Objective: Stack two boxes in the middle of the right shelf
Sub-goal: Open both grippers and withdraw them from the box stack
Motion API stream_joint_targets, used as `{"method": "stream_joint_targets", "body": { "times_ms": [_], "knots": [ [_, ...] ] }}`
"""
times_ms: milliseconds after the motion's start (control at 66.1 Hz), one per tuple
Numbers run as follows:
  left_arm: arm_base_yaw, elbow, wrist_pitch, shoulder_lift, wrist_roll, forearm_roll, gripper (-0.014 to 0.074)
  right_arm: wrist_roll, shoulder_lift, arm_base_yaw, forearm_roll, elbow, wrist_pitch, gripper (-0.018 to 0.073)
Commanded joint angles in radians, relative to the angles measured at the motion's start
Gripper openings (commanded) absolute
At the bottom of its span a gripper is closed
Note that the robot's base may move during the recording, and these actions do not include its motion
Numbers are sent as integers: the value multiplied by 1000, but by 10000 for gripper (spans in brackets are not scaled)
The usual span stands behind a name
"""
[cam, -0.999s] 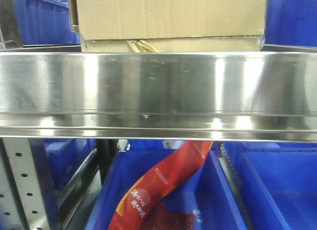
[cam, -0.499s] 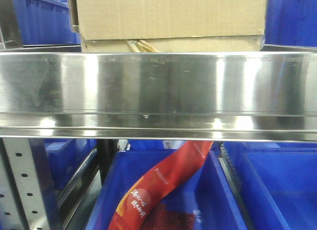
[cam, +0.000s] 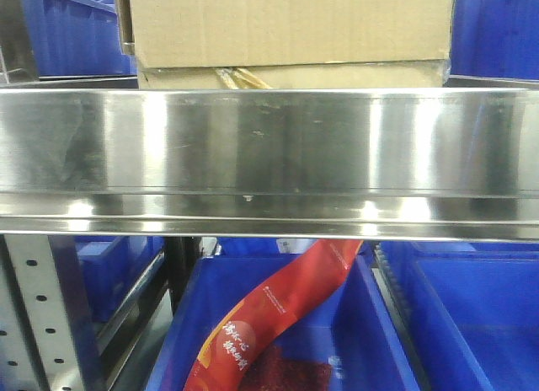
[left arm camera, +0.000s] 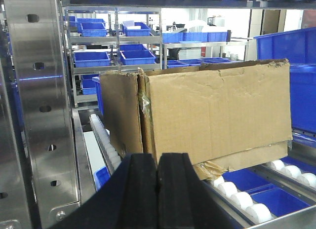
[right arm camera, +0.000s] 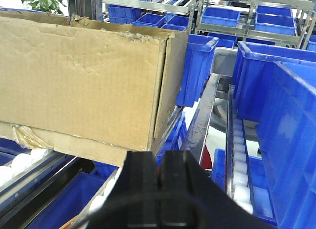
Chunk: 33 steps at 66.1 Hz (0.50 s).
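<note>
A storeroom of steel racks stocked with blue bins [left arm camera: 91, 57] fills the background, roller tracks [left arm camera: 256, 209] running along the rack levels. On the shelf [cam: 269, 142], whose wide mirror-like lip spans the front view, the boxes [cam: 290, 24] sit stacked: a large brown carton on top of a thin lower box [cam: 337, 76], the strip of which shows just under it with a curl of yellowish tape [cam: 240, 77] near its left end. From the left wrist the upper carton [left arm camera: 217, 115] shows a creased, dented face and ragged top edges, with torn tape at its lower corner; it seems to overhang the lower strip slightly, though the angle makes this hard to judge. The right wrist sees the other end of the stack [right arm camera: 84, 91], a blue bin [right arm camera: 195, 66] just behind it.

The left gripper [left arm camera: 157, 189] hangs in front of the carton, apart from it, pads pressed together on nothing. The right gripper [right arm camera: 162, 189] likewise has its fingers closed and empty, near the box's corner.

A perforated upright [left arm camera: 42, 105] stands left of the boxes. Below the shelf a red packet [cam: 269, 324] lies in a blue bin [cam: 383, 324]
</note>
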Motion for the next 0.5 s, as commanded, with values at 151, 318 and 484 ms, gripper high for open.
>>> {"method": "stream_joint_targets", "body": {
  "times_ms": [151,318,484],
  "knots": [
    [57,11,39,-28,68,-92,-111,-2,-5,0,-9,4,-31,-162],
    [225,130,40,-131,143,-131,-111,-2,-5,0,-9,4,-31,-162],
    [356,288,8,-265,143,-133,-111,-2,-5,0,-9,4,-31,-162]
  ]
}}
